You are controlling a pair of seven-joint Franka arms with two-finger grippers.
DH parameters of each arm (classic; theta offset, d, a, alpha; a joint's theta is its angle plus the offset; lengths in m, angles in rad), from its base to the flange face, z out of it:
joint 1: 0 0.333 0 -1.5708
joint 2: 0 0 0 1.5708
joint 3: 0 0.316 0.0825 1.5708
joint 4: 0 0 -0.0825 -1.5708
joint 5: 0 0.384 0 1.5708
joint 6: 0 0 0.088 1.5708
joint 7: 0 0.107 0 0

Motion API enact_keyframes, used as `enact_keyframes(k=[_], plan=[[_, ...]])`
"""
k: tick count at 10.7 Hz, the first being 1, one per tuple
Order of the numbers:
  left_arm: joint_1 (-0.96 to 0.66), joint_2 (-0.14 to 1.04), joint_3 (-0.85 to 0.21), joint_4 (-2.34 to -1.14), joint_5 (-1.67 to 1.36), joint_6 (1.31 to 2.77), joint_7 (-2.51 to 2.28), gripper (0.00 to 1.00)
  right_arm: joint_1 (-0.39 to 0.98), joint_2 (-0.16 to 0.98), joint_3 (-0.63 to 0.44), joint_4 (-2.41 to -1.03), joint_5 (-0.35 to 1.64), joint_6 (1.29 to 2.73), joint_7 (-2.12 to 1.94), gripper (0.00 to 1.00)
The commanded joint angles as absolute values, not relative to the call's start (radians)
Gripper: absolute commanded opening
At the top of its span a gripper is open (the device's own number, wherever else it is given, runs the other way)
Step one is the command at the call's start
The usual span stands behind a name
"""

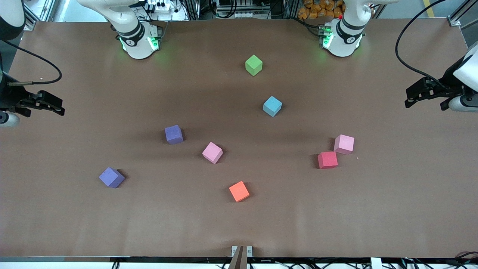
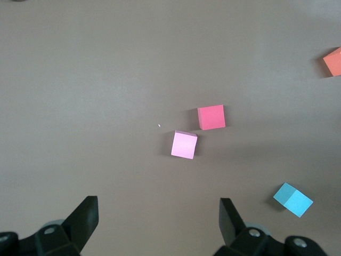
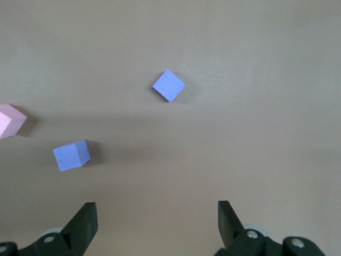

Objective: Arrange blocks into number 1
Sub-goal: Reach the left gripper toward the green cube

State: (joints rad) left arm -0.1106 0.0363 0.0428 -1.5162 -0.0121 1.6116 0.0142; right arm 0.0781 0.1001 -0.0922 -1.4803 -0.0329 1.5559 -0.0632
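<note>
Eight cubes lie scattered on the brown table. The green block (image 1: 254, 65) is nearest the bases, with the light blue block (image 1: 272, 106) a little nearer the camera. A pink block (image 1: 344, 144) touches the red block (image 1: 327, 160) toward the left arm's end; both show in the left wrist view, pink block (image 2: 184, 144) and red block (image 2: 211, 117). Another pink block (image 1: 212, 152) and the orange block (image 1: 239, 191) sit mid-table. Two purple blocks (image 1: 174, 134) (image 1: 111, 177) lie toward the right arm's end. My left gripper (image 1: 425, 104) (image 2: 159, 213) and right gripper (image 1: 44, 107) (image 3: 157, 213) hang open and empty over the table's ends.
The arm bases (image 1: 139, 41) (image 1: 341, 39) stand along the table's edge farthest from the camera. Black cables (image 1: 401, 41) trail near the left arm. A small bracket (image 1: 241, 251) sits at the table's edge nearest the camera.
</note>
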Motion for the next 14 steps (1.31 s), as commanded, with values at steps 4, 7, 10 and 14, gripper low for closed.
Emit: enact_keyframes(k=[4, 7, 10, 14], plan=[[-0.115, 0.038, 0.048, -1.508, -0.009, 1.608, 0.015, 1.0, 0.051, 0.101, -0.083, -1.401, -0.048, 1.444, -0.081, 1.0], [-0.127, 0.044, 0.025, -1.526, -0.032, 1.617, 0.011, 1.0, 0.051, 0.101, -0.083, -1.401, -0.048, 1.443, -0.081, 1.0], [-0.187, 0.063, -0.005, -1.558, -0.032, 1.629, -0.005, 1.0, 0.052, 0.103, -0.083, -1.401, -0.048, 1.443, -0.081, 1.0], [-0.209, 0.071, -0.031, -1.598, -0.057, 1.646, -0.03, 1.0, 0.052, 0.103, -0.084, -1.401, -0.048, 1.443, -0.081, 1.0]])
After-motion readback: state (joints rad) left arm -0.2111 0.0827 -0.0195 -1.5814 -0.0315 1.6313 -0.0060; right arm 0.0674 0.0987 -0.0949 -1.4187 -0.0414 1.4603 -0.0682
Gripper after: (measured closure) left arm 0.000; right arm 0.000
